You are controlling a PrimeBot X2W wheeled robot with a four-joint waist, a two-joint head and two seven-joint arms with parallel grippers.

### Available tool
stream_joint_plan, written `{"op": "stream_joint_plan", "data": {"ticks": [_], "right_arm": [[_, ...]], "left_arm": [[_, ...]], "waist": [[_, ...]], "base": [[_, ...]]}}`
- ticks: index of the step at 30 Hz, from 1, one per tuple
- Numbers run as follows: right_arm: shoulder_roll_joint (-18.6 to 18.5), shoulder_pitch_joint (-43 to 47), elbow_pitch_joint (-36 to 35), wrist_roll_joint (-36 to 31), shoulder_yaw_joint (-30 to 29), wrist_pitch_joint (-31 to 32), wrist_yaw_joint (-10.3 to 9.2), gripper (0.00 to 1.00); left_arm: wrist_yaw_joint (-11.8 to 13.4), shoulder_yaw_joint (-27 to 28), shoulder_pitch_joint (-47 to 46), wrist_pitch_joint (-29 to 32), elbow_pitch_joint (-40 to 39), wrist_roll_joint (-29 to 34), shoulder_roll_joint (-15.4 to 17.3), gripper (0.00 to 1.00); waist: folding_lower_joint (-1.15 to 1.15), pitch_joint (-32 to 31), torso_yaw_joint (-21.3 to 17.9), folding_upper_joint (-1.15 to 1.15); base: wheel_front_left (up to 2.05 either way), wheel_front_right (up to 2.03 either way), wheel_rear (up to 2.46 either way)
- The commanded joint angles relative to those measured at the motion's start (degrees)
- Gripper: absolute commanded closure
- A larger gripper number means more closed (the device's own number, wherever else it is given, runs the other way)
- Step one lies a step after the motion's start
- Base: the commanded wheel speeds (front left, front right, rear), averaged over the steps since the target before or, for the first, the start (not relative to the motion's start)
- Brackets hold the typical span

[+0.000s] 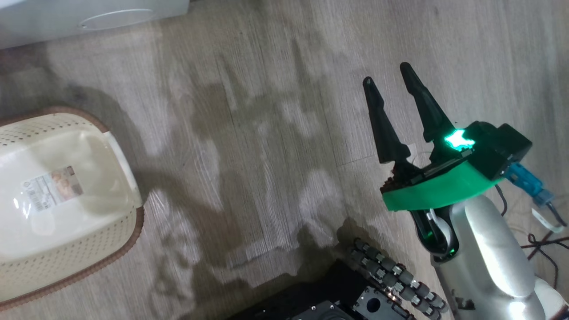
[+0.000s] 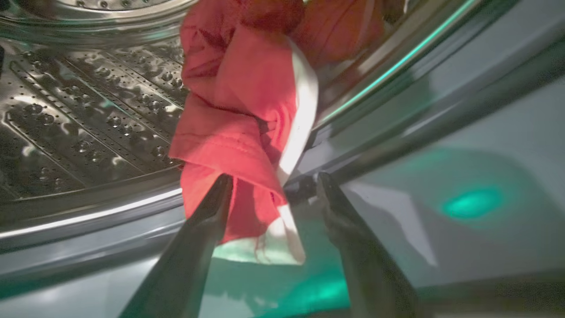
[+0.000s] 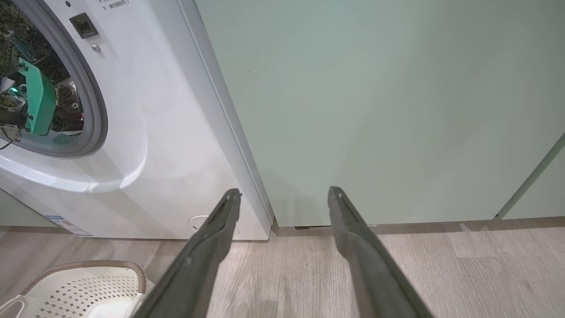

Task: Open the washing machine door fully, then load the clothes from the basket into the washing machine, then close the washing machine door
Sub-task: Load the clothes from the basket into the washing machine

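Wood floor (image 1: 266,89) carried the basket (image 1: 66,249) at left; we saw left gripper (image 2: 274,179) spread at the mouth of the washing machine (image 2: 88,110), clothes (image 2: 238,110) between its fingers (image 2: 207,221), right gripper (image 1: 387,74) spread above floor.

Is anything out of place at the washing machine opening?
Yes. The clothes are only partly in: the red and white bundle straddles the drum rim, its end lying on the grey gasket between the open left gripper fingers. Closing could trap it.

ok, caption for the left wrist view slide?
Left claw open by red and white clothes draped across the washing machine drum.
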Motion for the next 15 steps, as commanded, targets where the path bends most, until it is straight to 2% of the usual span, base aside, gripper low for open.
{"op": "stream_joint_plan", "data": {"ticks": [1,8,15], "right_arm": [[0.1,0.0,-1.6,0.6,1.2,-0.5,0.0,0.0],[0.1,-0.4,-1.8,1.2,1.4,-0.5,0.0,0.0],[0.1,-0.5,-1.9,1.6,1.7,-0.5,0.0,0.0]], "left_arm": [[0.0,-0.2,-3.1,1.3,-0.9,-0.2,4.1,0.0],[0.0,-1.4,-6.3,3.6,2.2,-0.6,5.7,0.0],[0.2,-2.1,-8.2,2.8,4.4,-0.8,6.1,0.0]], "waist": [[0.0,0.4,-0.4,0.0],[0.0,1.3,-1.3,0.0],[0.0,2.1,-1.9,0.0]], "base": [[0.0,0.0,0.0],[0.0,0.0,0.0],[0.0,0.0,0.0]]}}
